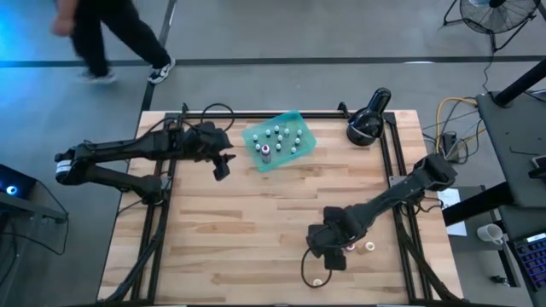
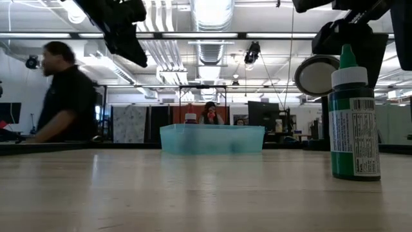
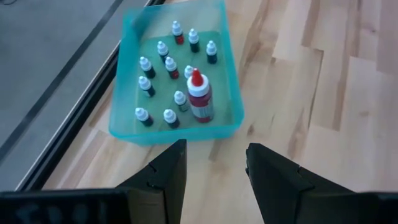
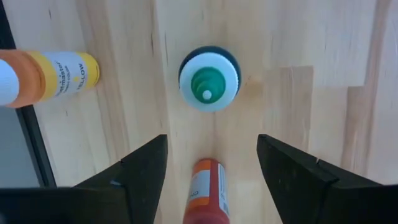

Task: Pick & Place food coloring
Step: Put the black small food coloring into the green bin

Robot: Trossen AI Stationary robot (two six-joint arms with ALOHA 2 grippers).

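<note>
I have the right tool [image 4: 211,168] near the worktop's [image 1: 256,230] 5 o'clock edge, fingers spread wide with nothing between them. Directly under it a green white-collared food coloring bottle [image 4: 209,78] stands upright on the wood, apart from both fingers; in the low view it rises tall at 3 o'clock [image 2: 354,116]. A red-orange bottle [image 4: 207,190] stands upright, seen between the fingers, and a yellow-labelled orange bottle [image 4: 53,73] stands upright off to one side.

Farther back, my left tool [image 3: 214,171] hangs above the worktop at about 10 o'clock, fingers partly apart and gripping nothing. Just beyond it at 12 o'clock sits the translucent teal rectangular plastic tray [image 1: 300,119], holding about ten tiny white-capped bottles [image 3: 163,48] and one larger red bottle [image 3: 200,99], all upright. A black round lamp-like device [image 1: 368,119] rests at 1 o'clock. Past the worktop a person [image 1: 111,34] crosses the floor.
</note>
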